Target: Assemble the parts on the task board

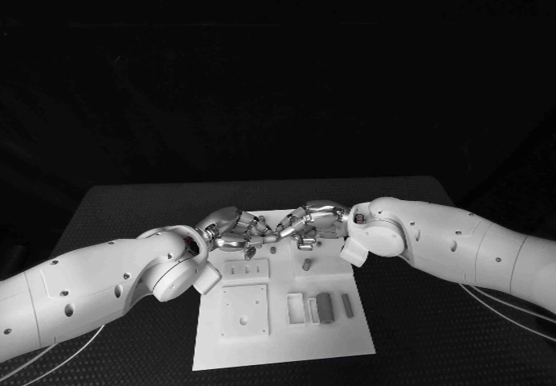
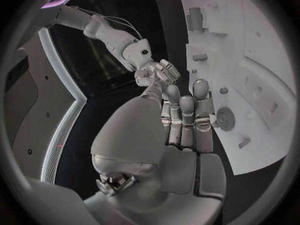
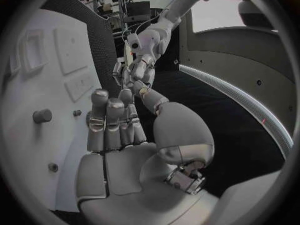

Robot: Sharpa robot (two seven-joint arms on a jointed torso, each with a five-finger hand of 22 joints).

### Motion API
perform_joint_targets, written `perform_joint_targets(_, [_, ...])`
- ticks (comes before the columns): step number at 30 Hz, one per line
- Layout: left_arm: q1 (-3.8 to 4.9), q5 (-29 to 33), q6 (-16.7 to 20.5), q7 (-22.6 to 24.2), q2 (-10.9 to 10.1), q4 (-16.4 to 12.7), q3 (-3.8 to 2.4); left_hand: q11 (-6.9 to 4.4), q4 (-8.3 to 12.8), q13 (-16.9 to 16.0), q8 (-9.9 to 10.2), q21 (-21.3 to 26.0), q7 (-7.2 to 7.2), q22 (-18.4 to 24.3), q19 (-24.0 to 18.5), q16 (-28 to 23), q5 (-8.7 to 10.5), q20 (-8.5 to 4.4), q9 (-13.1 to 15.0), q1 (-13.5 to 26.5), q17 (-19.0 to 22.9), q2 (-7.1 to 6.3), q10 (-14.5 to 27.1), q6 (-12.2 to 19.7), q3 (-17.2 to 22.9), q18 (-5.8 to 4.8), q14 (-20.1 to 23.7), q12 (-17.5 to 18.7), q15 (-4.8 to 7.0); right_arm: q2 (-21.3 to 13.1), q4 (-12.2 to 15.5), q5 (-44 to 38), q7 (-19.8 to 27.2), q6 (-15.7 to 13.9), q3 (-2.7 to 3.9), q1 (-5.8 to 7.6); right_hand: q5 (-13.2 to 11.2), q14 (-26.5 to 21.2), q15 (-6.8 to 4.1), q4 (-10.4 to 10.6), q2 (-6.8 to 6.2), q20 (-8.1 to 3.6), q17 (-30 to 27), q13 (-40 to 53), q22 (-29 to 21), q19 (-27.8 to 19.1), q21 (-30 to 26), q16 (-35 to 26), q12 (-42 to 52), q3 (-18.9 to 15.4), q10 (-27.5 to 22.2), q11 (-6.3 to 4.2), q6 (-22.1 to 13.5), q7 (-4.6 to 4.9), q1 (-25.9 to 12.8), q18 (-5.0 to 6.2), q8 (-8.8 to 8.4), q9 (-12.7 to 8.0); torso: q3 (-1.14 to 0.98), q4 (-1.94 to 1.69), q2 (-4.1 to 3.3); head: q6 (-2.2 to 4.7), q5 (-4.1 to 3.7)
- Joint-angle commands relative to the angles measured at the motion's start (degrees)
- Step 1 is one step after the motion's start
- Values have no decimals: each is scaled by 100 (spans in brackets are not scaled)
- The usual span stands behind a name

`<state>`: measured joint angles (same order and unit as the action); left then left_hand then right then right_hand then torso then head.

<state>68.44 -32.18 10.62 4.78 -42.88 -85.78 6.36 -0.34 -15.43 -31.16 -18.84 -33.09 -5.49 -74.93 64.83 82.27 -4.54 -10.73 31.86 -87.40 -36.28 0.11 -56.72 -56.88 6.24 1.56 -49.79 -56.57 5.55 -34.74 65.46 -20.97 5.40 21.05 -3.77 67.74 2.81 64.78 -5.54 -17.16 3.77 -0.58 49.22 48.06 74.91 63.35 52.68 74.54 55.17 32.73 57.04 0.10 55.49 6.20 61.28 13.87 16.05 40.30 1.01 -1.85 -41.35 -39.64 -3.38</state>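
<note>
Both hands hover over the far end of the task board [image 1: 284,322], fingertips nearly meeting. The left hand [image 1: 235,229] has its fingers held straight and close together in the left wrist view, and nothing shows between them; from the head view I cannot tell whether a small piece is pinched at the tips. The right hand [image 1: 311,223] looks the same: fingers extended side by side in its wrist view, thumb set apart, no part visible in the grasp.

Just below the hands, a small peg [image 1: 307,263] stands upright on the board, and the right wrist view shows it as a short stud [image 3: 42,116] near the fingertips. Nearer the robot, 2 flat plates [image 1: 244,310] lie on the board's left half, and several loose parts [image 1: 325,306] lie in a row on its right half, side by side and apart from the hands.

As a judgement, the task is at an early stage: at most the peg seems seated, while the row of parts lies untouched and awaits fitting.
</note>
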Motion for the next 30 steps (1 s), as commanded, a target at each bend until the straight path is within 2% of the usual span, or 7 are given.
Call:
perform_joint_targets(1, [9, 309, -44, 28, 14, -5, -4, 4, 12, 7, -31, -34, -25, -136, -14, 19, -43, -49, 63, -129, -8, 77, -61, -64, 37, 193, -25, 24, 30, 17, 18, -116, 44, 96, 1, -3, 31, 12, -39, 37, -11, -51, 8, -2, 119, 3, 29, 25, 19, -6, 27, 3, 50, 14, 68, 113, 39, 1, 1, 1, 1, 4, -7])
perform_joint_targets(10, [16, 620, 21, 3, 20, 12, -4, -15, 55, 9, -42, -73, -10, -135, -17, 30, -61, -67, 112, -225, -15, 160, -115, -76, 53, 189, -56, 42, 51, 53, 24, -226, 43, 111, 1, -10, 31, 12, -39, 37, -13, -51, 8, -3, 119, 3, 30, 24, 19, -6, 27, 3, 50, 14, 68, 113, 39, 5, 1, -4, 0, -4, -9])
perform_joint_targets(15, [23, 624, 28, -92, 30, 19, -4, -8, 55, 11, -11, -88, -20, -133, -21, 31, -64, -71, 116, -234, -16, 136, -127, -31, 39, 183, -64, 54, 53, 52, 60, -227, 63, 68, 1, -14, 31, 12, -39, 38, -13, -51, 8, -3, 118, 2, 31, 24, 18, -6, 27, 3, 49, 14, 68, 113, 39, 7, 0, -3, -1, -8, -6])
perform_joint_targets(19, [29, 930, -118, -223, 39, 42, -4, -8, 89, 14, 8, -99, -21, -129, -29, 30, -87, -77, 127, -298, -19, 114, -142, -18, 56, 180, -72, 72, 55, 48, 71, -207, 45, -142, 1, -15, 31, 12, -39, 39, -13, -51, 8, -4, 117, 2, 31, 23, 18, -7, 27, 3, 48, 15, 66, 113, 39, 10, -1, -1, 0, -16, 3])
perform_joint_targets(22, [34, 1008, -201, -281, 46, 70, -4, -11, 123, 27, 38, -105, -18, -121, -47, 22, -39, -75, 143, -453, -23, 58, -176, -30, 272, 163, -74, 118, 54, 46, 59, -192, 52, -247, 1, -15, 30, 11, -39, 41, -15, -50, 7, -5, 116, 1, 31, 20, 16, -10, 27, 4, 46, 16, 58, 113, 38, 13, -3, -1, -1, -18, 2])
perform_joint_targets(27, [34, 1022, -239, -294, 46, 79, -3, -24, 120, 31, 19, -129, -1, -127, -53, 32, -93, -83, 182, -455, -36, 31, -226, -109, 385, 157, -85, 145, 61, 44, 57, -170, 31, -336, 1, -15, 31, 8, -38, 43, -18, -49, 5, -8, 114, -1, 30, 16, 13, -11, 26, 5, 41, 17, 52, 113, 35, 17, -2, 1, 0, -33, 4])
perform_joint_targets(30, [35, 1080, -216, -289, 53, 85, -3, -41, 125, 31, -4, -149, 18, -129, -60, 40, -199, -92, 220, -422, -46, 14, -261, -169, 429, 154, -95, 164, 73, 42, 56, -150, 13, -387, 1, -15, 31, 4, -37, 44, -22, -47, 2, -13, 111, -3, 27, 8, 7, -11, 22, 7, 33, 18, 44, 113, 30, 20, -3, 2, -1, -33, 3])
